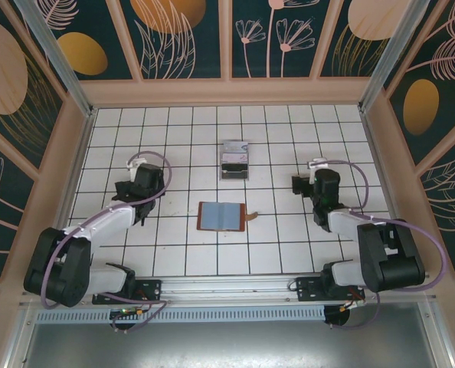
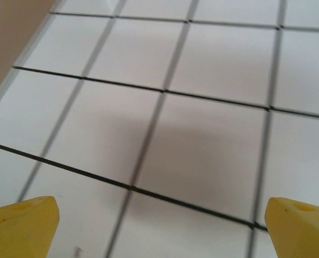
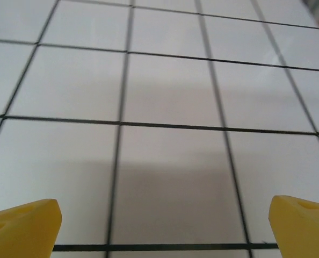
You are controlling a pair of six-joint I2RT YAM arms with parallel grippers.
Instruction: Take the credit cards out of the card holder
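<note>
Card holder (image 1: 222, 216) lies open flat mid-desk (image 1: 174, 130), between arms. Credit cards in pockets too small to tell. Left end effector (image 2: 162, 220) and right end effector (image 3: 165, 220) wide open, empty, over bare tiles. Suggest: one pins leather edge, other slides card out flat.

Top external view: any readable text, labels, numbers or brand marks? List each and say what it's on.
No legible text anywhere.
Clear stand: dark and pale patches inside, any print too small to read.
Card holder: lying open, no marking visible.
Table: plain grid lines, no writing.
</note>
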